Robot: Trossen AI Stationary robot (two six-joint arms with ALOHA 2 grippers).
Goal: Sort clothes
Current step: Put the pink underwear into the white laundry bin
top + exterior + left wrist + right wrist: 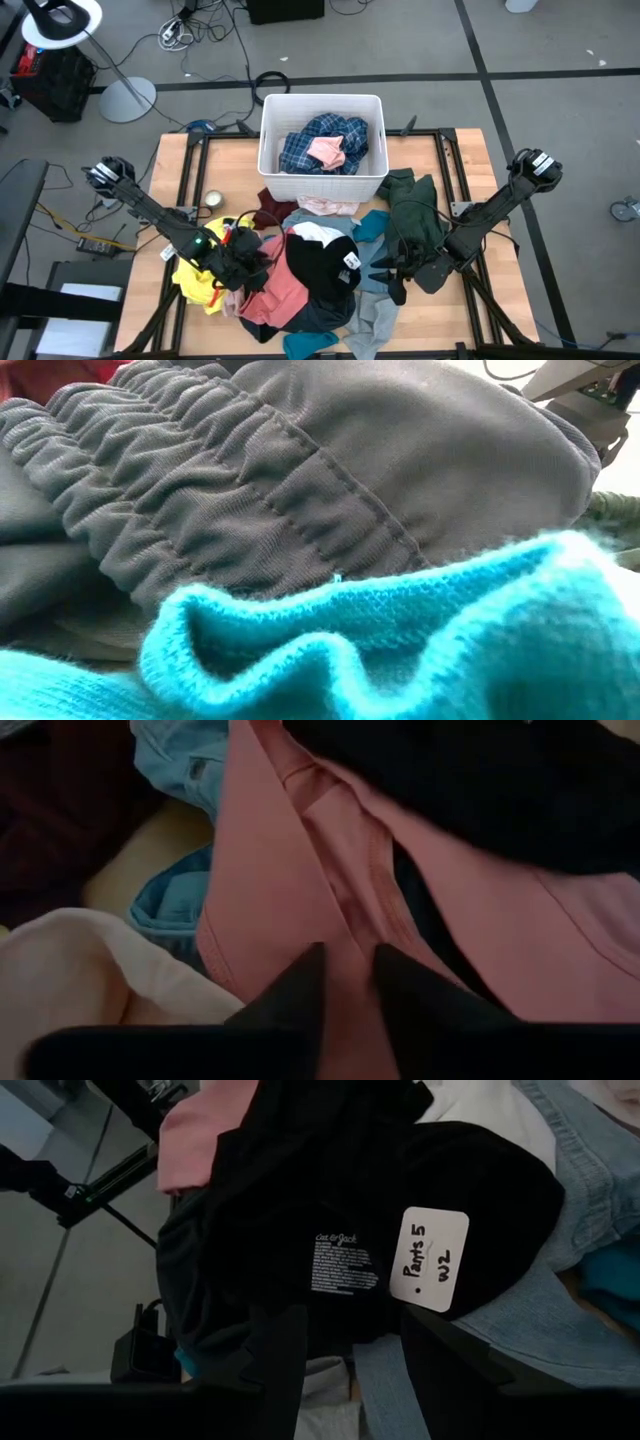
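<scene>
Left gripper [348,982] is pressing down into the salmon pink garment [300,870] at about 8 o'clock of the pile. Its two dark fingers are standing close together with a narrow strip of pink cloth between them; they look to be pinching in on a fold, but whether the cloth is truly caught I cannot tell. A pinch at a raised fold would make sense, as flat cloth gives the fingers nothing to bite.

Just beside that garment, a black garment [470,780] is lying over its far edge, and the yellow garment [195,280] is bunching at 9 o'clock of the left gripper.

Right gripper [352,1342] is hovering at 4 o'clock of the pile, fingers partly open, holding nothing, and facing the black pants [330,1200] with their white tag [432,1258].

The white bin [270,150] is sitting at 12 o'clock, already holding a blue plaid garment [325,135] and a pink piece. Most clothes are waiting unsorted on the table.
</scene>
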